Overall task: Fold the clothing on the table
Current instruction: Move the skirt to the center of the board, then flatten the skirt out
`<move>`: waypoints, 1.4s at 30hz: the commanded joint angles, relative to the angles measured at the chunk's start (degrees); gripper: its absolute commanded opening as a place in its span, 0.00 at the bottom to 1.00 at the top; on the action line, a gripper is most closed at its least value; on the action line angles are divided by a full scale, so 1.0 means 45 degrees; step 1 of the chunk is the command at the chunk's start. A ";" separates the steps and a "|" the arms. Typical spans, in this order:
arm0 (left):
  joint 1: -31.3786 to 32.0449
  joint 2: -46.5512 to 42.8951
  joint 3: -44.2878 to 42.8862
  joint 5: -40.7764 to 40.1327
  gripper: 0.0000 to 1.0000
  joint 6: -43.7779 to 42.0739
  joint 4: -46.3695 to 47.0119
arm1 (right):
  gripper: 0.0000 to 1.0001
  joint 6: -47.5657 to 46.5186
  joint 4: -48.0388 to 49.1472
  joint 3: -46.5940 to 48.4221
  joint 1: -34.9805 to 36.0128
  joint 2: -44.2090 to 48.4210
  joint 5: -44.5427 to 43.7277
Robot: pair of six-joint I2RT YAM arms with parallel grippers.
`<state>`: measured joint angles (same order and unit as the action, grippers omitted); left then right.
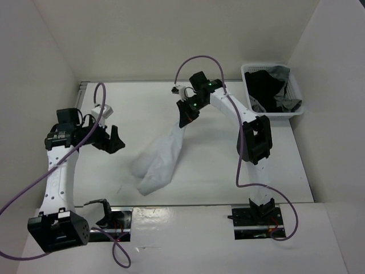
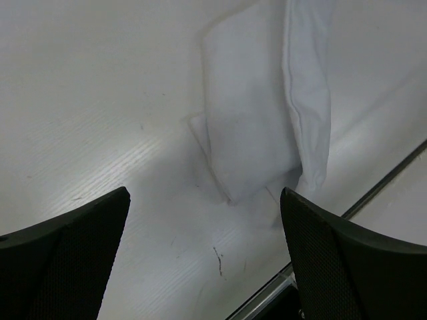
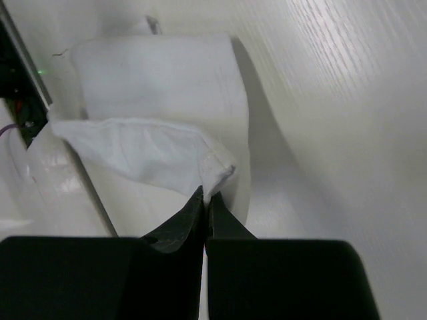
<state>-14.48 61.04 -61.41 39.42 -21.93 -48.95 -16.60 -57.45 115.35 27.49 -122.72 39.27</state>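
Lower centre of the top view: thin white clothing point(image 1: 155, 165) trailing across the desk point(image 1: 228, 165), lower end bunched flat, upper end held up. Probably light, limp and prone to sliding on that smooth top; best pinched at a hem corner, never mid-panel. Left of centre, left pincer point(image 1: 113, 140) gaping wide, empty, near the clothing. Farther up, right pincer point(image 1: 186, 117) clamped tight on the raised corner, arm arched in from the right.

left claw point(image 1: 112, 139): jaws spread wide, arm bent at elbow | right claw point(image 1: 185, 117): jaws pressed together, arm stretched forward
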 commanded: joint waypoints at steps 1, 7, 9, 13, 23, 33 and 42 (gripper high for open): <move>0.0930 0.0809 0.0267 0.0713 0.99 -0.0770 0.0116 | 0.00 0.0876 0.2160 -0.0747 0.0104 0.1469 -0.0931; 0.3820 0.2957 0.0013 -0.0340 0.98 -0.0888 0.0624 | 0.00 0.1773 0.3001 -0.1356 -0.0598 0.1469 -0.2357; 0.4677 0.3680 -0.0298 -0.0516 0.96 -0.0888 0.0624 | 0.00 0.2027 0.3138 -0.1219 -0.1067 0.1333 -0.2669; 0.5657 0.4559 -0.0612 -0.0751 0.94 -0.0888 0.1014 | 0.00 0.2438 0.3118 -0.0245 -0.1985 0.0827 -0.3196; 0.7571 0.6007 -0.1178 -0.0964 0.92 -0.0654 0.1697 | 0.00 0.2556 0.3118 -0.0262 -0.2553 0.0688 -0.3433; 0.8569 0.7489 -0.1763 -0.2313 0.85 0.0187 0.3668 | 0.00 0.2440 0.3118 -0.0613 -0.2553 0.0805 -0.3179; 0.8569 0.8290 -0.1764 -0.2434 0.83 0.0187 0.4295 | 0.00 0.2439 0.3236 -0.1023 -0.2670 0.1333 -0.3179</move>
<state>24.14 96.36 -67.99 27.75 -21.02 -31.11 -5.58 -45.17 111.37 15.59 -120.79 24.36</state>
